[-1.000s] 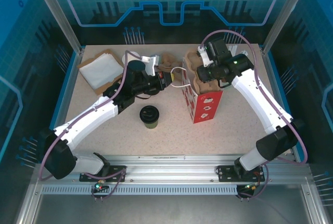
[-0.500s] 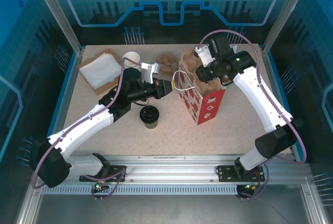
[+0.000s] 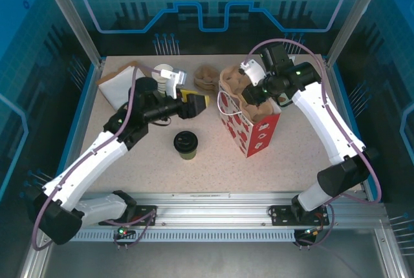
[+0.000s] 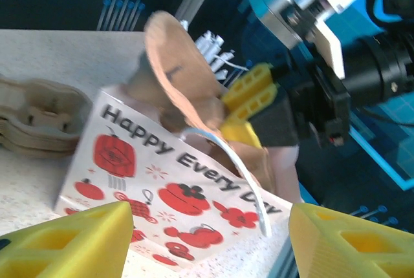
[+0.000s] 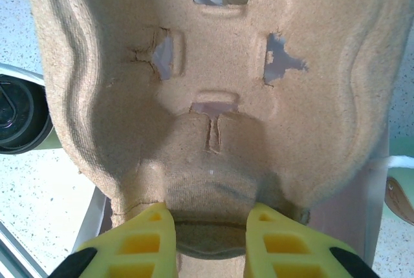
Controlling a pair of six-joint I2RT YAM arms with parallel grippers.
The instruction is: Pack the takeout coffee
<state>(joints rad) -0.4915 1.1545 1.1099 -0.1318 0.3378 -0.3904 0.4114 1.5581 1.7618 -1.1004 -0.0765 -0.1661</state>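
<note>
- Olive-green paper cup with black lid (image 3: 185,143) stands alone on the speckled table (image 3: 291,161), near the bag, untouched.
- Left gripper (image 3: 195,101) just let go of the red-and-white paper bag (image 3: 253,129); jaws apart, backed off.
- Right gripper (image 5: 210,216) clamps the brown pulp carrier (image 5: 213,97) in the bag. I'd bring the left gripper back to the bag next.

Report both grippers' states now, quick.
Left gripper: open, holding nothing.
Right gripper: closed on the cardboard cup carrier poking out of the gift bag.
</note>
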